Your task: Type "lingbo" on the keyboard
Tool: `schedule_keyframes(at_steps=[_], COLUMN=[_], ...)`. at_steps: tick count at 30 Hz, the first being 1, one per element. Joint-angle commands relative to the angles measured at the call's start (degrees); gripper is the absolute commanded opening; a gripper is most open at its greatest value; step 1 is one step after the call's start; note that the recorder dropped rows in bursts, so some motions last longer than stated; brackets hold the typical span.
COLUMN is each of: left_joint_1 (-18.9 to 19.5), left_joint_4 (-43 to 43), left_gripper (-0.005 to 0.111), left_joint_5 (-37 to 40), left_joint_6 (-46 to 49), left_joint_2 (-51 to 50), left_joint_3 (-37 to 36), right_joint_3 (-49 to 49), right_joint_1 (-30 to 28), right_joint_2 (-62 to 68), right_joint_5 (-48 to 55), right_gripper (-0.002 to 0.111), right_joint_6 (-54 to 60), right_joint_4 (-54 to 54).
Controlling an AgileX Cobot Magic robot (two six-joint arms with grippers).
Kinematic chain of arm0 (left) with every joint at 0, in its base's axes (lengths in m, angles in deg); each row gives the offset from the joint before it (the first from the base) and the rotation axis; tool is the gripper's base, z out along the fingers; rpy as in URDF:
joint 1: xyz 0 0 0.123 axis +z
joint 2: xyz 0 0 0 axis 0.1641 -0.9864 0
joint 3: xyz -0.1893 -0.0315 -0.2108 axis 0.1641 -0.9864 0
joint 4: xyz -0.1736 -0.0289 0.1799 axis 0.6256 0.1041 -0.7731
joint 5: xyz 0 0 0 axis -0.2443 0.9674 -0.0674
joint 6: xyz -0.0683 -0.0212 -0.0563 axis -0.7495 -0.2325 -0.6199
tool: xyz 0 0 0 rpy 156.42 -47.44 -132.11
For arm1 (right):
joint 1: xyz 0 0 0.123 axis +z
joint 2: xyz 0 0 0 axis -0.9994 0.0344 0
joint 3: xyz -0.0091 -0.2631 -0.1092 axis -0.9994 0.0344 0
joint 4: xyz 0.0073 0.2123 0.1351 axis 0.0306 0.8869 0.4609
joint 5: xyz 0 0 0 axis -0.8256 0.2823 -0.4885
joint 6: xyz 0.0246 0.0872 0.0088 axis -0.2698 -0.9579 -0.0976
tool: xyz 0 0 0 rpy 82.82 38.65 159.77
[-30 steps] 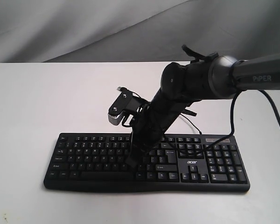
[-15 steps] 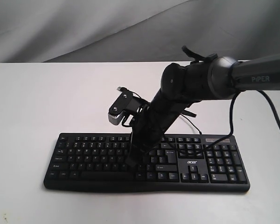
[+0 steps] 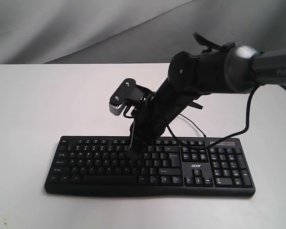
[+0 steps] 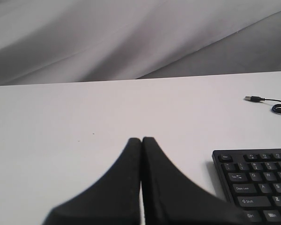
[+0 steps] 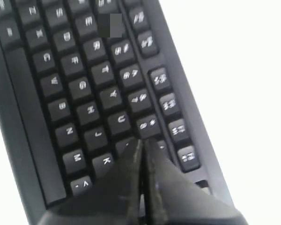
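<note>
The black keyboard (image 3: 86,162) lies across the white table, number pad and "acer" logo to the right. My right gripper (image 3: 133,154) is shut, with nothing held, and points steeply down at the upper letter row near the board's middle. In the right wrist view its tip (image 5: 143,140) sits over the key just past U, diagonally beside K (image 5: 105,161), clear of the keys. The left gripper (image 4: 141,139) is shut and empty above bare table, off the keyboard's Esc corner (image 4: 223,157). It is out of the exterior view.
The keyboard's thin black cable (image 3: 194,126) loops behind the board, and its loose USB plug (image 4: 252,98) rests on the table. A grey cloth backdrop (image 3: 86,28) hangs behind the table's far edge. The right arm's bulk (image 3: 209,71) hangs over the board's right half.
The right gripper's tip has lifted a little way up off the keys, and the arm's elbow has swung up and right. The keyboard has not shifted.
</note>
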Motion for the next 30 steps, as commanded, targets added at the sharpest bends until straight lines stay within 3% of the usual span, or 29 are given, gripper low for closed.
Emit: schedule_keyframes(at_steps=[1,13,23,30], left_joint_1=[0.17,0.17,0.17,0.17], left_joint_4=[0.01,0.01,0.01,0.01], left_gripper=[0.001,0.001,0.001,0.001], left_joint_5=[-0.72,-0.72,-0.72,-0.72], left_joint_6=[-0.12,-0.12,-0.12,-0.12], left_joint_2=[0.21,0.21,0.21,0.21], left_joint_3=[-0.28,-0.28,-0.28,-0.28], right_joint_3=[0.07,0.58,15.58,27.72], right_joint_1=[-0.12,-0.12,-0.12,-0.12], right_joint_2=[-5.09,-22.81,-41.05,-53.28], right_joint_5=[-1.45,-2.6,-24.35,-33.3], right_gripper=[0.0,0.0,0.0,0.0], right_joint_6=[0.29,-2.48,-2.51,-8.55], right_joint_4=[-0.25,-0.14,1.96,6.17])
